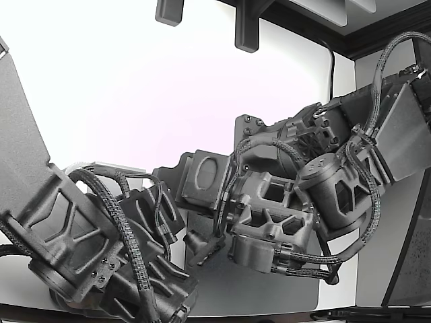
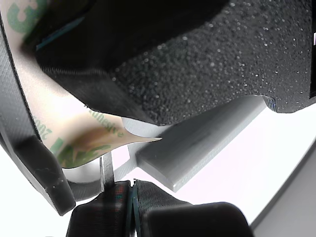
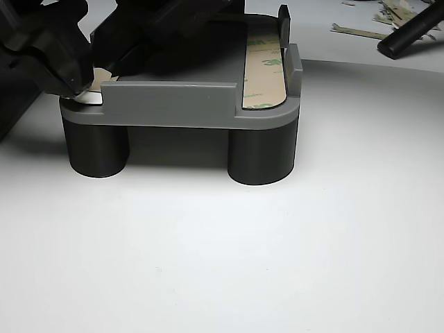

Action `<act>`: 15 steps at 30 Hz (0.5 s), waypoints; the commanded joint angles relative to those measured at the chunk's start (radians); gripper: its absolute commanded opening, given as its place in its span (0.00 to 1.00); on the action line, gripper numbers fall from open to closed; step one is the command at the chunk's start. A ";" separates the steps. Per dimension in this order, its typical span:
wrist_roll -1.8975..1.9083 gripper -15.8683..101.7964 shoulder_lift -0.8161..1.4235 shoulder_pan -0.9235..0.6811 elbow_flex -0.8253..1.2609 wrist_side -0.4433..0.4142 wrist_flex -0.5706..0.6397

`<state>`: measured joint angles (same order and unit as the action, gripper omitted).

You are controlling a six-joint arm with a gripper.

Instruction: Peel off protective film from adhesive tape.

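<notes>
A grey plastic fixture [image 3: 173, 104] with a flat top and low raised walls stands on dark cylindrical legs [image 3: 262, 154] on the white surface [image 3: 222, 257]. In the other view, a long tan strip of adhesive tape with green printed lettering on its protective film [image 3: 265, 73] lies flat in the channel along the fixture's right side, its rounded near end just inside the front wall.

At the fixture's left end in that same view, the black textured hand [image 3: 82, 78] has its tips down at the corner of the top, where a small pale flap of tan film [image 3: 103, 74] shows just beside them. The wrist view sees this at close range: a curled piece of tan film with green lettering [image 2: 84, 140] bends up between the hand's dark parts, its pointed edge reaching out over a grey edge of the fixture [image 2: 197, 148]. The film's pointed end is free, but any contact with the hand would be hidden behind the black bulk, so whether the film is pinched, and how tightly the tips meet, cannot be told for sure.

In the exterior view, two dark grey arms with braided cables [image 1: 283, 195] crowd the frame above a bright white surface, hiding the fixture and tape.

Far back on the surface in the other view lie a few loose tan film scraps [image 3: 361, 31] and a black cylindrical rod [image 3: 409, 31].
</notes>
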<state>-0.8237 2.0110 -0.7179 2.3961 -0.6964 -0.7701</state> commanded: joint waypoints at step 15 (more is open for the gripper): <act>0.020 0.04 -0.018 -0.009 -0.020 -0.017 0.040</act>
<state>-0.8069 1.9804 -0.7332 2.3961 -0.7087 -0.7394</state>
